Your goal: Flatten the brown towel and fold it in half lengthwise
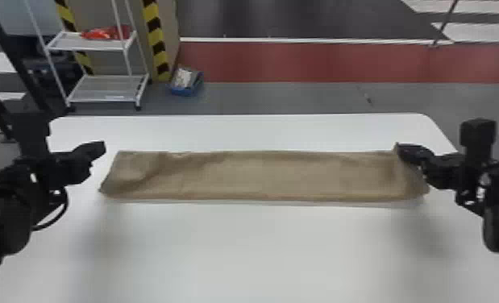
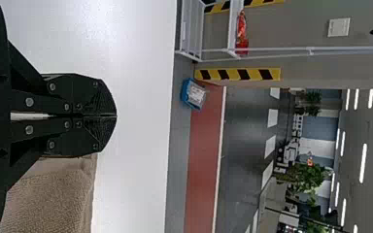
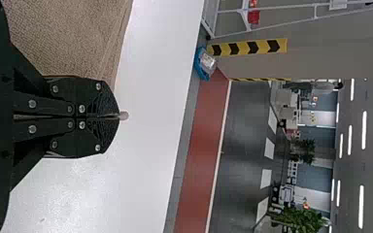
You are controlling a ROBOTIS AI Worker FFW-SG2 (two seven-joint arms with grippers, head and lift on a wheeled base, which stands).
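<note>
The table [image 1: 260, 250] is the bearing surface, a broad white top giving ample flat room to spread cloth. The brown towel [image 1: 284, 175] lies across its middle as a long, narrow strip running left to right, an orientation that lets each arm attend to one end. The strip's proportions suggest the lengthwise fold is largely formed, pending final squaring. Shallow creases are noted toward the left end. The left pincer [image 2: 114, 115] is pressed together and empty, just beside the towel's far left corner; presumably it is placed there to tend that corner or clear of it so as not to drag the cloth. The right pincer [image 3: 117, 116] is pinching the towel at the far right, probably to align that corner with the layer beneath. Smallest item: a corner tip [image 3: 124, 115] projects just past its fingertips. Release calls for care, as a tug could skew the far edge.
</note>
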